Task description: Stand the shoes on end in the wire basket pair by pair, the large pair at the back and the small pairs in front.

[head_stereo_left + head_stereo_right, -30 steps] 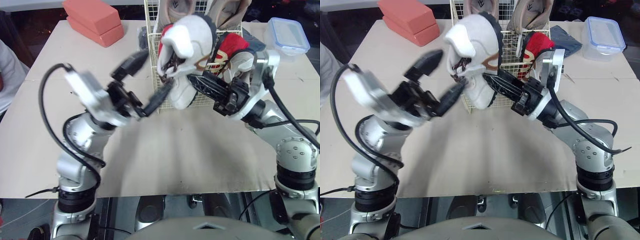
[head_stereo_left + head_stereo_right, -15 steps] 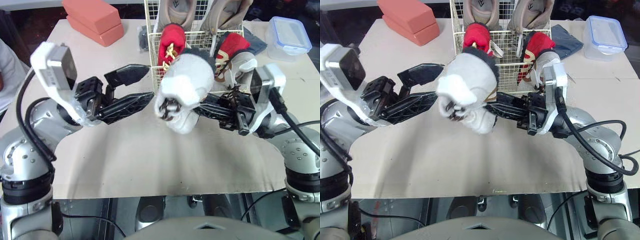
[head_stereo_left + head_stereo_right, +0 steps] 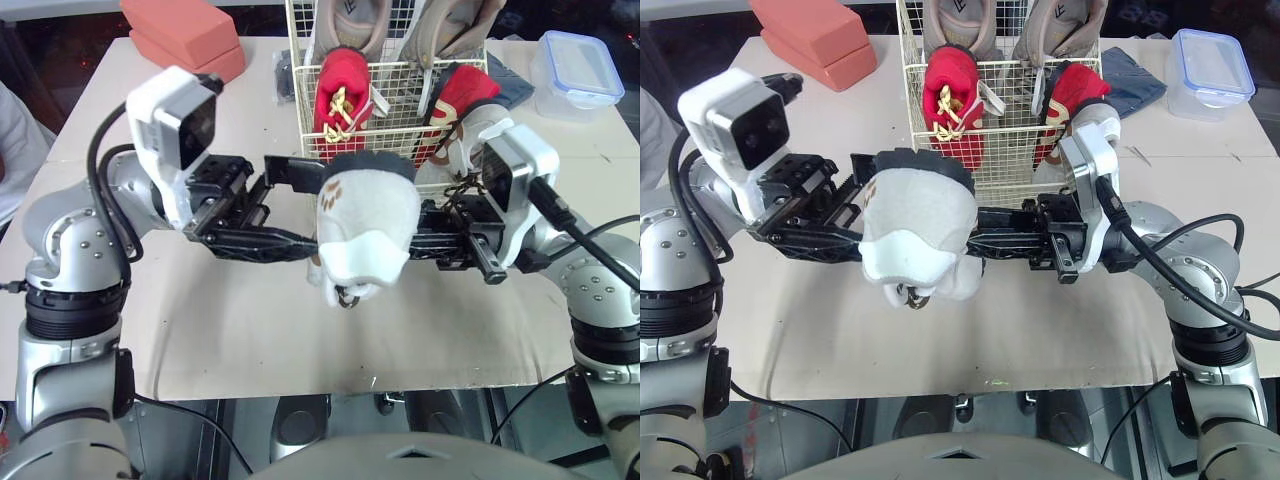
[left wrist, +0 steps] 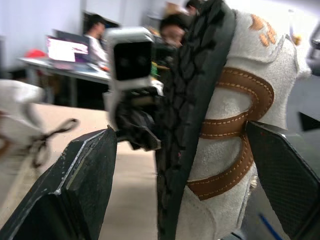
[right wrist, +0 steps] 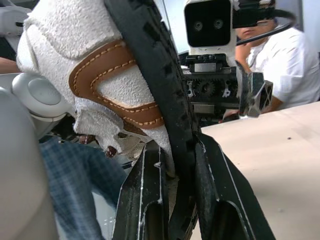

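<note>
A white suede shoe (image 3: 365, 225) with brown trim and a black sole hangs over the middle of the table (image 3: 250, 340), in front of the wire basket (image 3: 400, 125). My right gripper (image 5: 177, 150) is shut on its sole edge from the right. My left gripper (image 4: 180, 132) reaches in from the left and stands open, one finger on each side of the shoe. In the basket, two red shoes (image 3: 340, 100) (image 3: 460, 95) stand on end in front. A large beige pair (image 3: 350, 20) stands behind them.
Two orange-red blocks (image 3: 185, 35) lie at the table's back left. A clear lidded box (image 3: 570, 70) and a blue cloth (image 3: 1130, 80) sit at the back right. A person's sleeve (image 3: 15, 150) shows at the left edge.
My right gripper has carried the white shoe from beside the basket to over the table's middle, turning it over. My left gripper has swung in and now straddles the shoe.
</note>
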### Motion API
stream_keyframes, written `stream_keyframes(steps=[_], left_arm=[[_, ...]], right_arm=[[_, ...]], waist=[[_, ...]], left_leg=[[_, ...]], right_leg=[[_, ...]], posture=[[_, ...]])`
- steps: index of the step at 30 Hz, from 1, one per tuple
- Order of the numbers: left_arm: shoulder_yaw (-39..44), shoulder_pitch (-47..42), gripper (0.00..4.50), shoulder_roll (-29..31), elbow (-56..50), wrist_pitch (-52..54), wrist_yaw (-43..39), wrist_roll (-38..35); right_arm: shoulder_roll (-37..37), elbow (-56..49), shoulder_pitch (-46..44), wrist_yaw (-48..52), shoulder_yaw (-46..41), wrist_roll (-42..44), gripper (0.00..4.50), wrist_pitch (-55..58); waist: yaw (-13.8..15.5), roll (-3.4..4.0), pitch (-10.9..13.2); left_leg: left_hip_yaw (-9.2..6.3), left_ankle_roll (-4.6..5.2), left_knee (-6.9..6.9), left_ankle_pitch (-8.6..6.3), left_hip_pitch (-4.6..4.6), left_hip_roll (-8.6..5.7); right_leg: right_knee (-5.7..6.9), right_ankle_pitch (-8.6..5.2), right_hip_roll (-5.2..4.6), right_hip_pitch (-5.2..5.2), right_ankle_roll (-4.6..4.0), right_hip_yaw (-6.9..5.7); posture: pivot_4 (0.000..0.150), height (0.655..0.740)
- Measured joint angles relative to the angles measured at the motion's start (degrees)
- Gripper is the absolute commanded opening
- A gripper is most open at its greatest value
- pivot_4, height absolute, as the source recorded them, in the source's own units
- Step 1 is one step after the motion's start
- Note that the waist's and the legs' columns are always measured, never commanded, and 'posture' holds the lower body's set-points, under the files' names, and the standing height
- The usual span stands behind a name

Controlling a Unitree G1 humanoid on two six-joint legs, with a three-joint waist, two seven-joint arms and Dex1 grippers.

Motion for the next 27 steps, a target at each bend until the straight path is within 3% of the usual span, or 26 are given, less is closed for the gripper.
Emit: stream_keyframes(steps=[15, 18, 24, 27], left_arm=[[-0.97, -0.48, 4.41, -3.38, 2.01, -1.73, -4.07, 8.14], [-0.67, 0.08, 3.62, -3.87, 2.0, -1.53, -4.02, 8.1], [-0.28, 0.29, 0.97, -4.2, 1.95, -1.37, -4.11, 8.15], [-0.05, 0.28, 0.51, -4.48, 2.13, -1.7, -4.12, 8.49]], right_arm=[[-0.35, -0.53, 2.53, -2.2, -0.77, 0.19, 0.0, 1.33], [-0.31, -0.52, 2.53, -2.67, -0.88, 0.17, 0.0, 1.32], [0.03, -0.34, 2.53, -3.02, -1.31, -0.14, 0.0, 1.3], [0.12, -0.35, 2.57, -3.02, -1.3, -0.07, 0.0, 1.3]], waist=[[0.0, 0.0, 0.0], [-0.02, 0.0, 0.0], [0.0, 0.0, 0.0], [0.0, 0.0, 0.0]], left_leg=[[0.0, 0.0, 0.0, 0.0, -0.01, 0.02], [0.0, 0.0, 0.0, 0.0, 0.0, 0.02], [-0.01, 0.0, 0.0, 0.0, -0.01, 0.02], [0.0, 0.0, 0.0, 0.0, -0.01, 0.02]], right_leg=[[0.0, 0.0, -0.01, 0.0, 0.0, 0.01], [0.0, -0.01, -0.01, -0.01, 0.02, 0.02], [0.0, -0.01, -0.02, 0.0, 0.02, 0.01], [0.0, 0.0, -0.01, 0.0, 0.01, 0.01]], posture=[[0.15, 0.686], [0.15, 0.686], [0.15, 0.686], [0.15, 0.686]])
